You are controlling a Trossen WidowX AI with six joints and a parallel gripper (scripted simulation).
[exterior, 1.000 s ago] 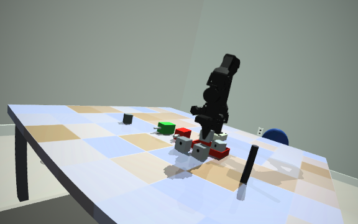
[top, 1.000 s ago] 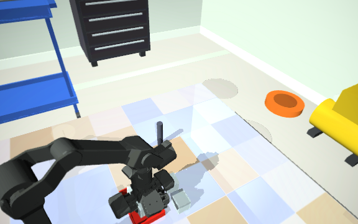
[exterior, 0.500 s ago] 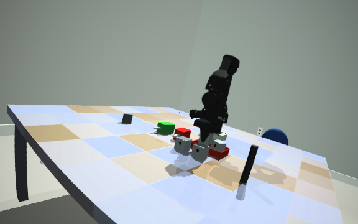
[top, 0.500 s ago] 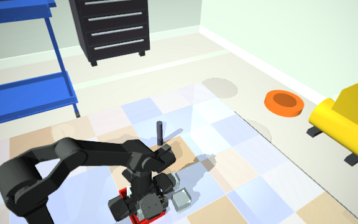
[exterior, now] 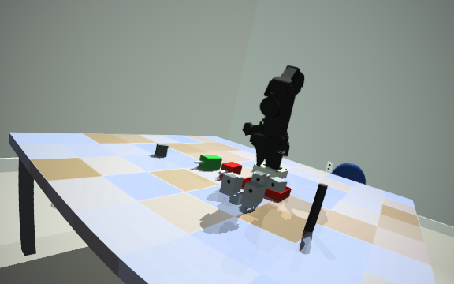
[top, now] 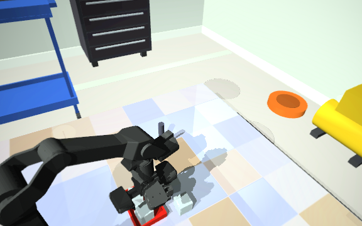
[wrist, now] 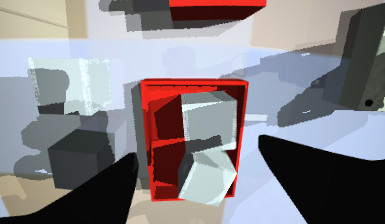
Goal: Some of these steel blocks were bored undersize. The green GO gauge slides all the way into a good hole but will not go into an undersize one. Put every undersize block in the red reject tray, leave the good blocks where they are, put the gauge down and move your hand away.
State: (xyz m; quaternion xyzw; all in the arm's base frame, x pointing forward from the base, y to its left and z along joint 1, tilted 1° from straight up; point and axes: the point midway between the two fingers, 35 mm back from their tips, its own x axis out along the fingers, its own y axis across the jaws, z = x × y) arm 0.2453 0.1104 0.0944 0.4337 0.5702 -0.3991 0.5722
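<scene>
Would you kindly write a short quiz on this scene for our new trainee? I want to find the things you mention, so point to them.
1. Multiple choice: how many steel blocks (top: 144,214) (exterior: 277,184) (wrist: 209,125) sit in the red reject tray (top: 156,218) (exterior: 278,198) (wrist: 193,81)?
A) none
B) two
C) four
2. True or false: the green GO gauge (exterior: 210,162) is held in the gripper (top: 156,195) (exterior: 266,161) (wrist: 198,146).
3. Fill in the missing word, "open" or "shut": over the tray, the gripper is ____.

Key: 1 B; 2 false, the gauge rests on the table (exterior: 184,179); 3 open.
</scene>
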